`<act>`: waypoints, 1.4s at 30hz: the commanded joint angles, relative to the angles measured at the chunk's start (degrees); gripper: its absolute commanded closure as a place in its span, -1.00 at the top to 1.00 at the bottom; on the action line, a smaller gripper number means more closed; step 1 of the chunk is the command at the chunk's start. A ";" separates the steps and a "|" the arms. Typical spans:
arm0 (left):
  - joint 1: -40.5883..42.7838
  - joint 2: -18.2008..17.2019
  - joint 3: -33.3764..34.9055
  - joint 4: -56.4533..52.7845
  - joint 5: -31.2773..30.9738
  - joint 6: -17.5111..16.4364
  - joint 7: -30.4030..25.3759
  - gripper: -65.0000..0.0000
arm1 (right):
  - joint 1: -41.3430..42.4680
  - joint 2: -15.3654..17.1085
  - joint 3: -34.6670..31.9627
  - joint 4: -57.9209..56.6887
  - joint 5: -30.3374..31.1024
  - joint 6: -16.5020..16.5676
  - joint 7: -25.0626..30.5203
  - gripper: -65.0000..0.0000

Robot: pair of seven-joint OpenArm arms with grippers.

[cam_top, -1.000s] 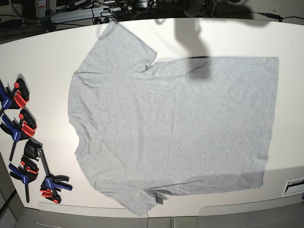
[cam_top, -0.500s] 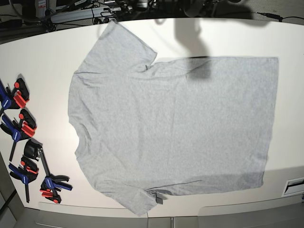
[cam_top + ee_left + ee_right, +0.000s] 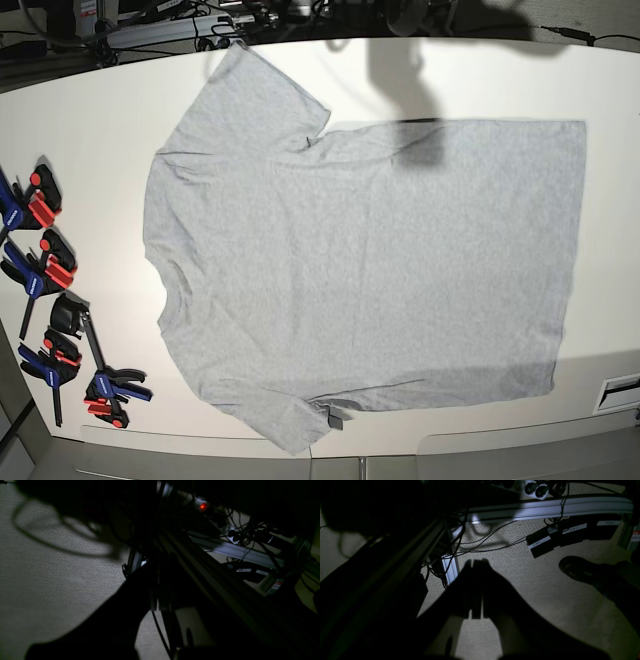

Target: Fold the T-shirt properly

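Observation:
The T-shirt [image 3: 360, 270] lies spread flat on the white table [image 3: 90, 130] in the base view, plain grey side up. Its neck points left and its hem right, with one sleeve at the top left and one at the bottom edge. No lettering shows. Neither gripper is in the base view. In the right wrist view my right gripper [image 3: 476, 563] is a dark silhouette over carpet, fingers together. In the left wrist view my left gripper [image 3: 153, 575] is a dark shape, its fingers meeting along a thin seam. Both hold nothing and are away from the shirt.
Several red-and-blue clamps [image 3: 50, 300] lie along the table's left edge. Cables and a power strip [image 3: 160, 30] run behind the far edge. The wrist views show carpet, an aluminium rail [image 3: 545, 507], a lit power strip [image 3: 203, 505] and a dark shoe [image 3: 577, 570].

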 commanded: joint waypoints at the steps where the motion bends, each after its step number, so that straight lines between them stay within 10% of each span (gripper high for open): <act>1: 1.07 -0.26 0.04 0.46 -1.68 0.17 -0.74 -1.00 | -0.79 0.39 0.63 0.35 0.33 -1.42 1.11 -1.00; 13: 18.95 -1.99 0.04 21.29 -6.40 0.20 -2.29 -1.00 | -14.84 5.03 14.03 14.60 3.45 -1.51 6.36 -1.00; 31: 56.92 -16.02 -0.02 78.95 -10.29 0.15 -1.53 -1.00 | -56.87 10.62 34.49 84.48 18.62 -1.53 -4.22 -1.00; 35: 62.45 -19.02 -2.54 92.87 -10.99 0.15 7.91 -1.00 | -59.04 10.49 42.93 98.68 19.93 -0.33 -7.28 -1.00; 42: 63.93 -19.39 -12.90 113.11 -15.37 -4.42 26.69 -1.00 | -54.95 10.49 56.24 111.99 27.96 12.37 -8.46 -1.00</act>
